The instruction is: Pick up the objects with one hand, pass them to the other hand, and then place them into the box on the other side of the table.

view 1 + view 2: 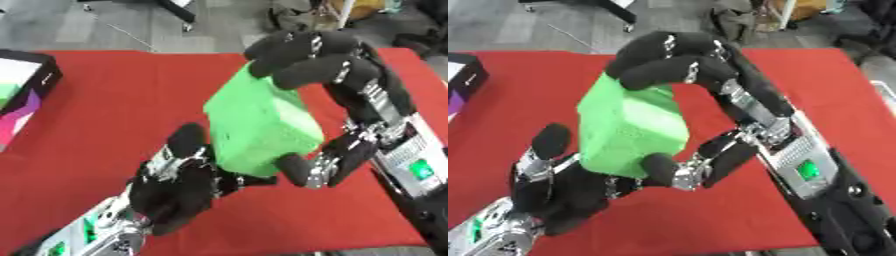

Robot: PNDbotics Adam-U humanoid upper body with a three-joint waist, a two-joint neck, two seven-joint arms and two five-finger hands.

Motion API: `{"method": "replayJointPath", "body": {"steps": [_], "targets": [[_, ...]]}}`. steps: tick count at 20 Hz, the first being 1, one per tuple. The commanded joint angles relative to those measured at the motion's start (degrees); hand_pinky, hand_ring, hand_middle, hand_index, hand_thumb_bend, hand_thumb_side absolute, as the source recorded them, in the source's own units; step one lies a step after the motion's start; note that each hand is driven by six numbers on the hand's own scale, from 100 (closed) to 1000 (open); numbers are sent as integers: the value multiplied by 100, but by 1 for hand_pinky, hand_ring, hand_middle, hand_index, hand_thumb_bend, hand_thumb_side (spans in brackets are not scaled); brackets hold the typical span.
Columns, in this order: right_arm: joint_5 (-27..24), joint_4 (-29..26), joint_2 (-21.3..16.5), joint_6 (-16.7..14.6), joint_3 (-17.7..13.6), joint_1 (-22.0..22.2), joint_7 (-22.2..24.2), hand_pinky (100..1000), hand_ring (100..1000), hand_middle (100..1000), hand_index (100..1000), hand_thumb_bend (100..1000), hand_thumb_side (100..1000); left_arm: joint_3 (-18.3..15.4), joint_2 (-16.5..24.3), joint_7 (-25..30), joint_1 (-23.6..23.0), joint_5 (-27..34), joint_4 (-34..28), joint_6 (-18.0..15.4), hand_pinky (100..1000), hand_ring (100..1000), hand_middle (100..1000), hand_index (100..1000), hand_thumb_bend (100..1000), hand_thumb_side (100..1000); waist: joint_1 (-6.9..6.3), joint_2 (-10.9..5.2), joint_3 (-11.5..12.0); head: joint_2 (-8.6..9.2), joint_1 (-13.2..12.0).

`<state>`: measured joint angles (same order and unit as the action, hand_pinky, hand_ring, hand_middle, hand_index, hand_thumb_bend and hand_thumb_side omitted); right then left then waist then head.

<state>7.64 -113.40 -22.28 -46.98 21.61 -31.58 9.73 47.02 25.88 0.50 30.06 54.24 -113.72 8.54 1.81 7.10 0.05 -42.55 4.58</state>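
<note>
A bright green block (262,125) hangs above the middle of the red table (114,100). My right hand (315,60) is shut on it, fingers curled over its top and thumb (302,170) pressing up under its lower edge. My left hand (175,190) comes up from the lower left, just below and left of the block. Its thumb (186,139) stands upright just clear of the block's left side and its fingers reach under the block, partly hidden by it. A black box (22,90) sits at the table's left edge.
The box shows white, purple and green inside. Beyond the table's far edge lies grey floor (105,25) with stand legs and bags. The table's front edge runs close under my forearms.
</note>
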Motion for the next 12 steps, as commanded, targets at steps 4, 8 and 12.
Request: {"method": "replayJointPath", "body": {"steps": [4,8,12], "targets": [[-74,-119,-69,-30,13,-99,122,759,552,662,839,100,274,12,-206,-306,256,196,-88,77,957,761,709,676,554,644,-6,-51,8,94,42],[-72,-119,-71,-23,15,-85,146,762,546,661,838,100,277,24,-308,-402,316,338,-88,67,953,758,708,677,561,644,-5,-47,14,112,72],[-64,-119,-74,5,28,-61,133,764,539,658,837,100,276,31,-394,-467,353,471,-88,46,948,754,706,677,566,640,-2,-46,21,120,119]]}}
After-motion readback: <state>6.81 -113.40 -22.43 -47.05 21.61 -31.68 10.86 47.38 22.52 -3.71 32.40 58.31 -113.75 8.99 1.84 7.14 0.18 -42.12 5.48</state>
